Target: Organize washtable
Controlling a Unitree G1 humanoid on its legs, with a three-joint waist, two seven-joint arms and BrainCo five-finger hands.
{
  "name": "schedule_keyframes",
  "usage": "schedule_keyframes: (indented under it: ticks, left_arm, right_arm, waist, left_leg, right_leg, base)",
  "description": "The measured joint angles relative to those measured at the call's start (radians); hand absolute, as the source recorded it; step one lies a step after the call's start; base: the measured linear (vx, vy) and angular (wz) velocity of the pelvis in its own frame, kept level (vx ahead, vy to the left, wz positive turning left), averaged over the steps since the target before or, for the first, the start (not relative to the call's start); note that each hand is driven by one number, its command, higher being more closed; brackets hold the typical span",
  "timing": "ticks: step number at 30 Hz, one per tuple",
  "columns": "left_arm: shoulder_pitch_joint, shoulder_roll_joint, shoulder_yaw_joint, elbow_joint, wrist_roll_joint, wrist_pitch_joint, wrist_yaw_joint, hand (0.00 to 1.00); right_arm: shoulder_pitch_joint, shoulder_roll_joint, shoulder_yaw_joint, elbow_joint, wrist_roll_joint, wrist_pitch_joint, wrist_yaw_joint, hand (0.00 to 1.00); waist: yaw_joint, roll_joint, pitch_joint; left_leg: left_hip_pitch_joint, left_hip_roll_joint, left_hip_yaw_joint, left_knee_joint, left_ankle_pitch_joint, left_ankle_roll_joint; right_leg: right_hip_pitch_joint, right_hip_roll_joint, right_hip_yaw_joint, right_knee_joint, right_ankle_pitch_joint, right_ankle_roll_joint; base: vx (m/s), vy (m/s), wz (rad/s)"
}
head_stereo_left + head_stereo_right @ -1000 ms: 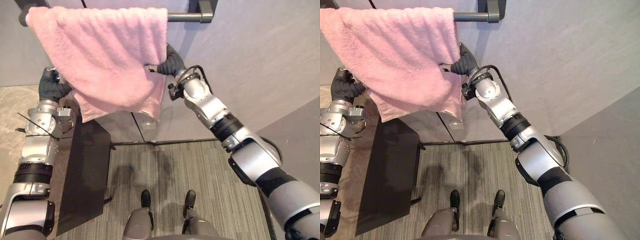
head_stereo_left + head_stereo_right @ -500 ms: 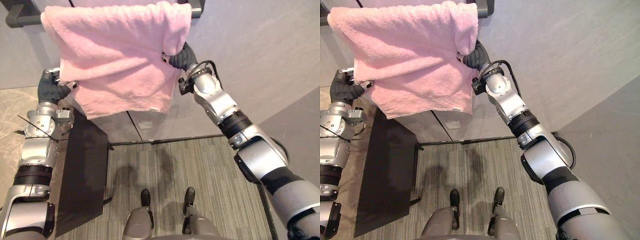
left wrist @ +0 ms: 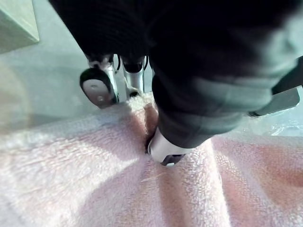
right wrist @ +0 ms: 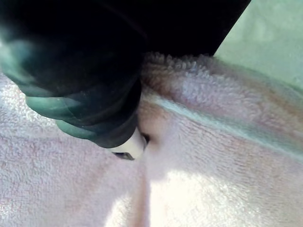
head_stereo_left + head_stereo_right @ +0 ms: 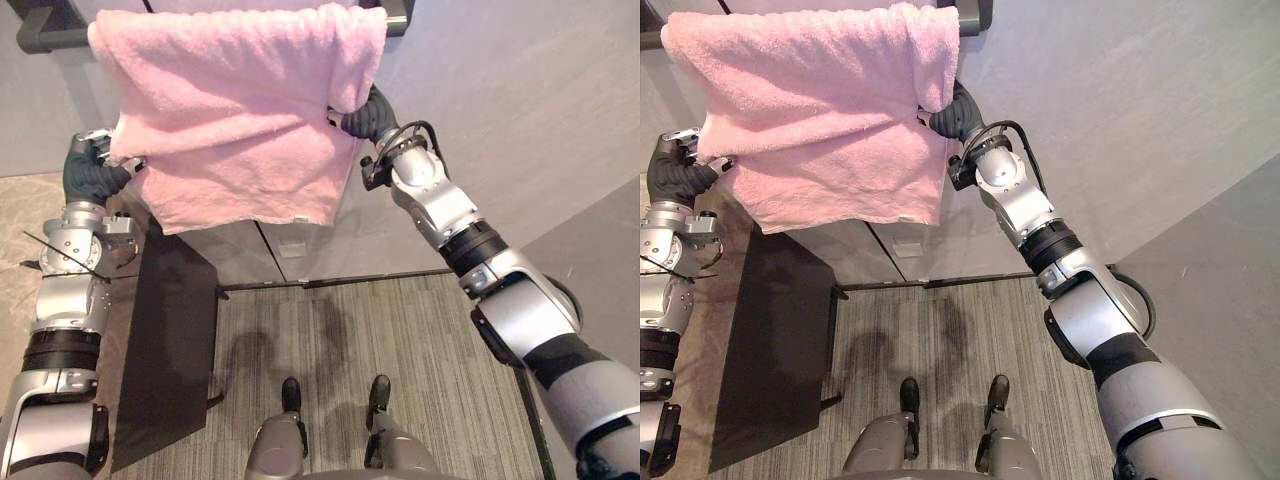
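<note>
Two eye views, towel: a pink towel hangs folded over a dark grey bar fixed high on the pale wall. Its front layer drops in a broad sheet and its lower hem slopes a little.
Eye views, left hand: the left hand is raised to the towel's left edge, about halfway down the sheet, and touches the cloth.
Eye views, right hand: the right hand is at the towel's right edge just below the bar, and a flap of the cloth hangs over it.
Eye views, below: a brownish-grey tabletop lies under the left arm, beside striped grey carpet.
Left wrist view: the thumb presses into the near face of the pink cloth. The fingers reach past the towel's edge on its far side, so the hand is clamped on the towel, which creases at the thumb.
Right wrist view: the thumb digs into the towel just under its rolled edge, and the cloth puckers there. The hand pinches the towel, and its fingers are hidden behind the cloth.
</note>
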Motion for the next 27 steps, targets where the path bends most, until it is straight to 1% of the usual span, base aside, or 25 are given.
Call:
schedule_keyframes:
  ticks: [6,8,10,12,16,27]
  left_arm:
    - [-0.030,0.000,0.001,0.050,0.002,-0.002,0.002,1.00]
    - [-0.038,0.000,0.001,0.082,0.002,-0.001,0.002,1.00]
    - [-0.047,0.000,0.002,0.101,0.002,-0.002,0.003,1.00]
    - [-0.050,0.001,0.008,0.116,0.002,-0.002,0.005,1.00]
    - [-0.049,0.001,0.030,0.136,0.001,-0.002,0.005,1.00]
    - [-0.029,0.001,0.030,0.149,0.020,-0.001,0.002,1.00]
  right_arm:
    - [0.000,0.011,0.023,0.000,0.001,-0.004,-0.003,1.00]
    - [-0.001,0.015,0.034,0.000,0.000,-0.008,-0.003,1.00]
    - [-0.001,0.021,0.040,0.000,0.000,-0.013,-0.003,1.00]
    - [-0.001,0.027,0.053,0.000,0.000,-0.014,-0.003,1.00]
    - [-0.002,0.043,0.071,0.002,0.000,-0.022,-0.004,1.00]
    - [-0.002,0.054,0.078,0.034,-0.003,-0.022,-0.003,1.00]
  waist:
    - [0.005,0.000,0.000]
    - [0.011,0.000,0.000]
    - [0.028,0.000,0.000]
    - [0.032,0.000,0.000]
    - [0.035,0.000,0.000]
    - [0.035,0.000,0.000]
  left_leg:
    - [-0.003,0.000,-0.016,0.000,0.002,-0.002]
    - [-0.003,0.000,-0.021,0.000,0.002,-0.002]
    - [-0.003,0.000,-0.022,0.001,0.002,-0.003]
    - [-0.003,0.000,-0.028,0.001,0.003,-0.003]
    - [-0.003,0.000,-0.031,0.001,0.003,-0.004]
    - [0.010,0.000,-0.040,-0.007,0.011,-0.005]
  right_leg:
    - [0.006,0.000,-0.016,0.000,0.000,0.000]
    - [0.008,0.001,-0.019,0.000,0.000,0.000]
    - [0.008,0.001,-0.020,0.000,0.000,0.000]
    - [0.012,0.001,-0.023,0.000,0.000,0.000]
    - [0.013,0.001,-0.023,0.000,0.000,0.000]
    - [0.029,0.002,-0.030,0.000,-0.001,-0.001]
  base:
    - [0.00,0.003,0.08]
    - [0.03,0.017,0.05]
    - [0.00,0.000,0.00]
    - [0.02,0.015,0.06]
    - [0.00,0.004,0.02]
    - [0.00,0.004,0.01]
